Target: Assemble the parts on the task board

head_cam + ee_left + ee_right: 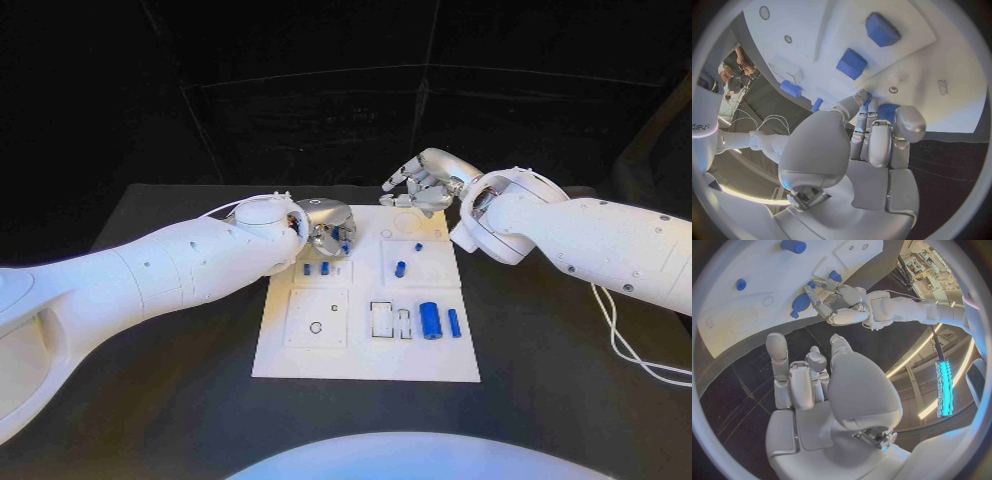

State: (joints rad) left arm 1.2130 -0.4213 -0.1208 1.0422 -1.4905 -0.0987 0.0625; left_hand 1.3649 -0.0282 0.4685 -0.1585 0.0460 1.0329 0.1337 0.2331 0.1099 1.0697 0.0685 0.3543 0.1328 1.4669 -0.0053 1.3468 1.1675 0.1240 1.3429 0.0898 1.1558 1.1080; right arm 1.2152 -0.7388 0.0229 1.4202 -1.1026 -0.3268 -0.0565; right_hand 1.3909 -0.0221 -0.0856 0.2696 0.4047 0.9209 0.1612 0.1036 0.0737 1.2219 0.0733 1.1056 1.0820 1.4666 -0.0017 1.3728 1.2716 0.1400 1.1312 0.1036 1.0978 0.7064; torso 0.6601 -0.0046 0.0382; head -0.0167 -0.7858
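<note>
I have the left hand (326, 226) down over the far left corner of the task board (433, 368), its fingers (870, 132) curled onto a small blue part (888, 111) there; from the left wrist view they seem to pinch it, though I cannot tell how firm the hold is. The right hand (420, 183) hovers just past the board's far edge, fingers (777, 352) apart and holding nothing. Other blue parts lie on the board: two blocks (852, 63) close to the left hand, a short cylinder (431, 320) and a slim one (453, 322) nearer me.

My worry is the grip. If the pinch is shallow, the part may twist or drop as I lift, and could roll off onto the bench (548, 340). The curled fingers also sit close to the two blocks, so a careless sweep might knock them out of place
</note>
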